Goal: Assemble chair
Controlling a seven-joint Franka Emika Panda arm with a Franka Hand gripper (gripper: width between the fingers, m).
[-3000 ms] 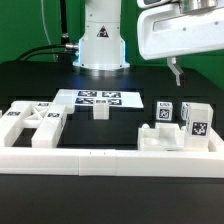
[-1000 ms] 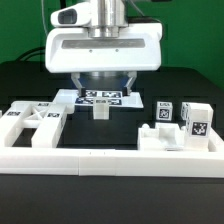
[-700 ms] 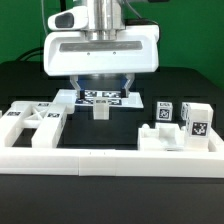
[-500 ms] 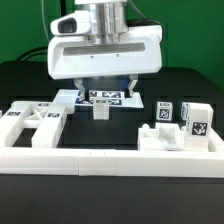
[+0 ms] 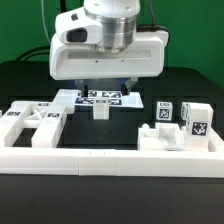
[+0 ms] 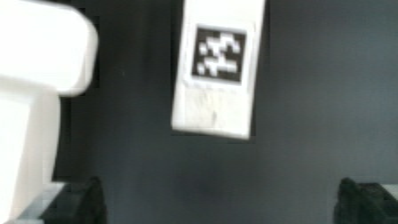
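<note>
Step in hand (my read): approach for a first pick, nothing grasped yet. Gripper (image 5: 105, 90) hangs over the table (image 5: 30, 85) centre with its jaws spread wide and empty. In the wrist view both fingertips (image 6: 75, 203) show with only dark table between them.

Likely target is the post (image 5: 100, 111). In the exterior view it stands at 6 o'clock of the gripper, just in front of the marker board (image 5: 100, 97), and nothing touches it. The wrist view shows a tagged post (image 6: 217, 70), probably the same one. It sits roughly on the fingers' midline but is not yet between them.

The next move calls for a small shift to bring the post between the fingers, then a straight drop and an even close across its narrow faces. The post is small and light, so one finger landing first could tip it.

Parts are all chunky matte white with black-and-white tags, and none looks joined:
- Panel (image 5: 28, 124) is framed with open cut-outs and lies flat at 9 o'clock of the post.
- Two blocks (image 5: 195, 120) stand upright at 3 o'clock of the post.
- A low part (image 5: 158, 138) sits at 4 o'clock; whether it touches the blocks I cannot tell.
- A big white part (image 6: 36, 100) lies beside the post in the wrist view, apart from it; which part it is I cannot tell.

The rail (image 5: 110, 160) runs along the front at 6 o'clock.
</note>
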